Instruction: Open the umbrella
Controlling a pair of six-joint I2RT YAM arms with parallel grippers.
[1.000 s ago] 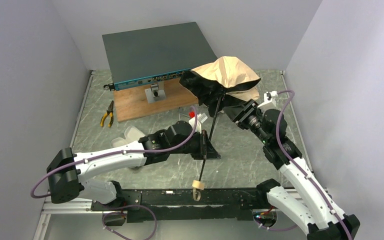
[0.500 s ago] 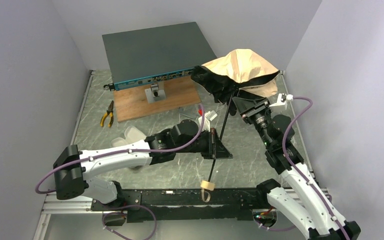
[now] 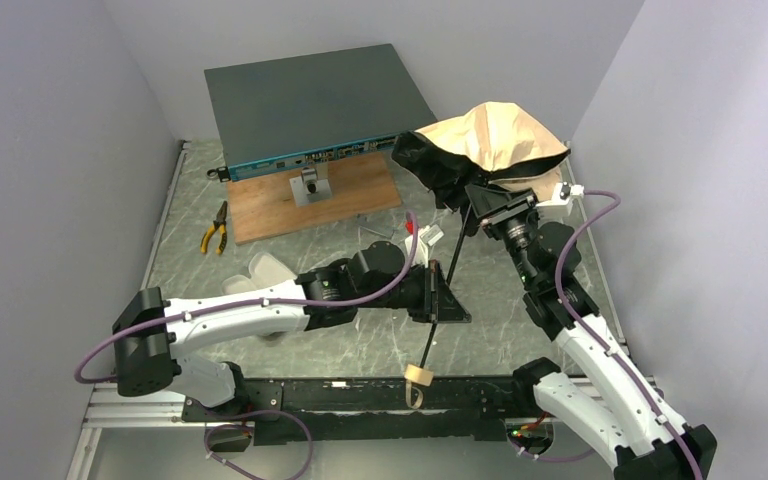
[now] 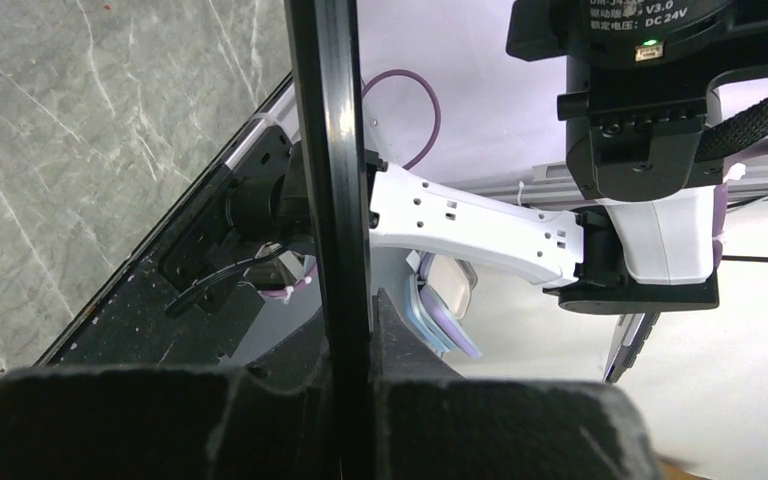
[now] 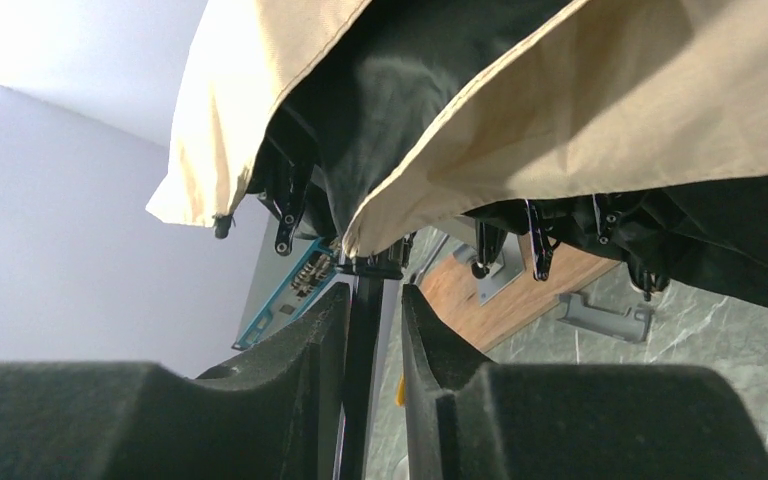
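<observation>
Umbrella (image 3: 490,140) was cream-beige outside, black lining, black shaft, tan handle (image 3: 419,375). Table (image 3: 200,270) was grey-green marble with pale veins. Board (image 3: 260,215) was brown wood-grain. Pliers (image 3: 214,228) were yellow-black. Rack unit (image 3: 310,95) was dark grey, teal front.

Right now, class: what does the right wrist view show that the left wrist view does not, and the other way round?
Only the right wrist view: the canopy, cream outside and black inside, and the board. Only the left wrist view: a white arm. Both: the shaft, inside the right hand in one, clamped in the left hand in the other.
</observation>
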